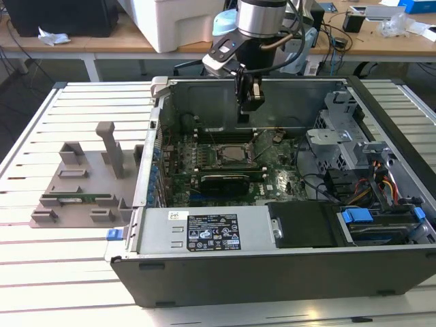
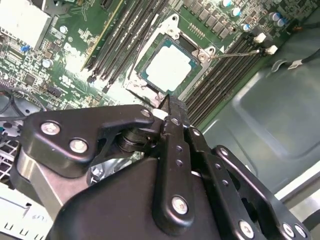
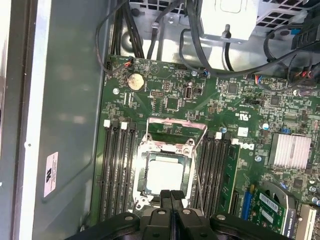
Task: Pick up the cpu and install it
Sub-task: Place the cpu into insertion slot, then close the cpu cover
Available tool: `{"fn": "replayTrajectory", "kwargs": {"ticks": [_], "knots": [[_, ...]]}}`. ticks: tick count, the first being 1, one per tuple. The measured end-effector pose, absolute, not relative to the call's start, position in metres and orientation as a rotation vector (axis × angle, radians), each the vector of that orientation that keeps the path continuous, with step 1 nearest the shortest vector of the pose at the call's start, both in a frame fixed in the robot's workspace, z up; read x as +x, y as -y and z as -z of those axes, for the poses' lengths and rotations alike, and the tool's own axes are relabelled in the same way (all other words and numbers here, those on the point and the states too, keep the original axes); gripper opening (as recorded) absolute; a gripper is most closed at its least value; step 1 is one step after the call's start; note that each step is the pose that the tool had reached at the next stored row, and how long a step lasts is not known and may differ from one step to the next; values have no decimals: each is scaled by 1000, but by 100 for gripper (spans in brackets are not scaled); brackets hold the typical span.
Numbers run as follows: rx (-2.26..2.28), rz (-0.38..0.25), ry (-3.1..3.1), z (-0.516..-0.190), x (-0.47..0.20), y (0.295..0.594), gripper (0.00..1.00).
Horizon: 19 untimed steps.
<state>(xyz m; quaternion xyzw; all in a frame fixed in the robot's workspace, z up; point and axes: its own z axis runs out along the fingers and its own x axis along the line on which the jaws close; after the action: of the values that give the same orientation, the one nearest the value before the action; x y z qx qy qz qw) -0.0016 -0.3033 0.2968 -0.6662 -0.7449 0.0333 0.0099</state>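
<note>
Fingertips (image 3: 164, 196) of the gripper (image 3: 171, 194) are pressed together with nothing between them, hanging above one edge of the cpu (image 3: 164, 175). The cpu lies flat in its socket (image 3: 144, 150), silver top up. Memory slots (image 3: 117, 170) flank it on the motherboard (image 3: 215, 100), inside the open computer case (image 1: 272, 266).

Shiny silver metal cpu (image 3: 164, 175), glossy green board (image 3: 172, 82), matt grey metal case (image 3: 70, 100)
</note>
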Motion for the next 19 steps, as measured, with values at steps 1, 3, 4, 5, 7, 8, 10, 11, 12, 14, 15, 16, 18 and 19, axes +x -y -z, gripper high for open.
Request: {"fn": "replayTrajectory", "kwargs": {"ticks": [1, 3, 4, 5, 7, 8, 10, 11, 12, 14, 15, 16, 18, 19], "knots": [[-2080, -104, 2326, -297, -2, 303, 11], [-2080, -104, 2326, -297, -2, 303, 11], [-2080, -104, 2326, -297, -2, 303, 11], [-2080, -104, 2326, -297, -2, 303, 11], [-2080, -104, 2326, -297, -2, 303, 11], [-2080, -105, 2326, -297, -1, 303, 11], [-2080, -105, 2325, -297, 29, 303, 11], [-2080, -106, 2325, -297, 37, 303, 11], [-2079, -106, 2325, -296, 50, 303, 11], [-2077, -110, 2322, -291, 63, 303, 11], [-2077, -111, 2322, -288, 67, 303, 11], [-2076, -112, 2321, -284, 70, 302, 11], [-2078, -112, 2320, -278, 73, 302, 11], [-2078, -112, 2319, -276, 74, 302, 11]]}}
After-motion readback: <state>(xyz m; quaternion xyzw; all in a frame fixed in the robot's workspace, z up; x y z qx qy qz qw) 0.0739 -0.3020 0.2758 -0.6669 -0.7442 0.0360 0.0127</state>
